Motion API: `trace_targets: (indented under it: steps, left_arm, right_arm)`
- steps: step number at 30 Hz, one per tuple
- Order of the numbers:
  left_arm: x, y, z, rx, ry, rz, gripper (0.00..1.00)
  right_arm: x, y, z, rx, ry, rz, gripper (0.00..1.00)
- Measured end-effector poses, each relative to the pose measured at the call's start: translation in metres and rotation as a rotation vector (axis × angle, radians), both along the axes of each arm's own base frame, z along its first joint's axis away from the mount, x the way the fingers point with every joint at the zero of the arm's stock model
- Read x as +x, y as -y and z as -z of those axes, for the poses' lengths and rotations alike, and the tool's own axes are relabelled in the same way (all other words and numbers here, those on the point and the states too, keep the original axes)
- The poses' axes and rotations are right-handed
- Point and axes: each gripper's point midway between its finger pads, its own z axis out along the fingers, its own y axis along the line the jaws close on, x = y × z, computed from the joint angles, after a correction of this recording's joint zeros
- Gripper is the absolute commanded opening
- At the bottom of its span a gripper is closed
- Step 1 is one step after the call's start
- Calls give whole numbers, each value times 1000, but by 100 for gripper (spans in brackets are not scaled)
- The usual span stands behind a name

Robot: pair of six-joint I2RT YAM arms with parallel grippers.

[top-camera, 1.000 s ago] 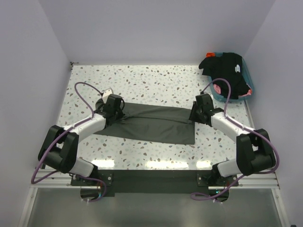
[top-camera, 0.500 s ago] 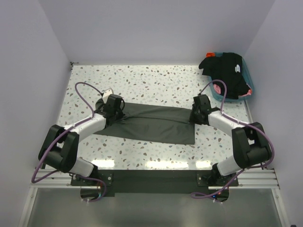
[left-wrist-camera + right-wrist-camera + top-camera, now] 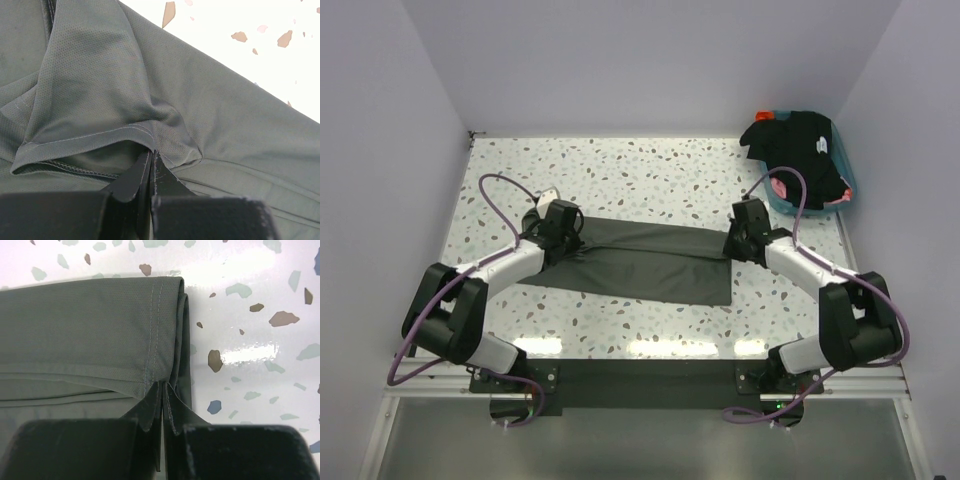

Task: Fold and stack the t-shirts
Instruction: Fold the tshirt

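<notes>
A dark olive-grey t-shirt [image 3: 640, 260] lies folded into a long strip across the middle of the speckled table. My left gripper [image 3: 563, 228] is shut on its left end; the left wrist view shows the jaws pinching the sleeve hem [image 3: 150, 145]. My right gripper [image 3: 741, 238] is shut on the shirt's right end; the right wrist view shows the jaws pinching the folded hem corner [image 3: 159, 380]. Black t-shirts [image 3: 798, 150] with a small white mark are heaped in the teal tub [image 3: 840, 200] at the back right.
The tub stands against the right wall in the far corner. White walls close in the table on the left, back and right. The arm bases sit at the near edge.
The right arm shifted slightly left and then back. The shirt and the left arm look unchanged.
</notes>
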Motion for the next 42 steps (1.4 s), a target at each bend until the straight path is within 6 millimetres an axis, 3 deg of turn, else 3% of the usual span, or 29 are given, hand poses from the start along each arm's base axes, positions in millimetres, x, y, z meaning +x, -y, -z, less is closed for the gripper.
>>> trace_targets:
  steps: [6, 14, 18, 19, 22, 25, 29, 33, 37, 42]
  left_arm:
    - [0, 0, 0, 0, 0, 0, 0]
    - [-2, 1, 1, -3, -5, 4, 3]
    - [-9, 0, 7, -9, -19, 14, 20]
    - [-12, 0, 9, -10, -25, 17, 29]
    - [-19, -1, 7, -19, -25, 24, 48]
    - [-23, -3, -10, -36, 14, 24, 54]
    - [-27, -7, -46, -68, 102, 8, 53]
    - [-28, -18, -64, -76, 140, -82, 40]
    - [-18, -27, -48, -55, 72, -195, 28]
    - [0, -39, -1, -26, -62, -310, 19]
  right_arm:
    - [0, 4, -18, -5, 47, 7, 0]
    - [-4, 10, -13, -15, 31, 19, 0]
    - [-8, 12, -9, -20, 19, 21, 20]
    - [-8, 13, -8, -23, 17, 18, 38]
    - [-10, 14, -8, -37, 12, 8, 64]
    - [-14, 19, -13, -62, 7, -2, 66]
    - [-6, 18, -31, -78, 28, -27, 65]
    - [14, -1, -52, -90, 70, -83, 61]
    - [31, -26, -43, -111, 51, -141, 59]
    - [27, -32, -2, -150, -59, -172, 57]
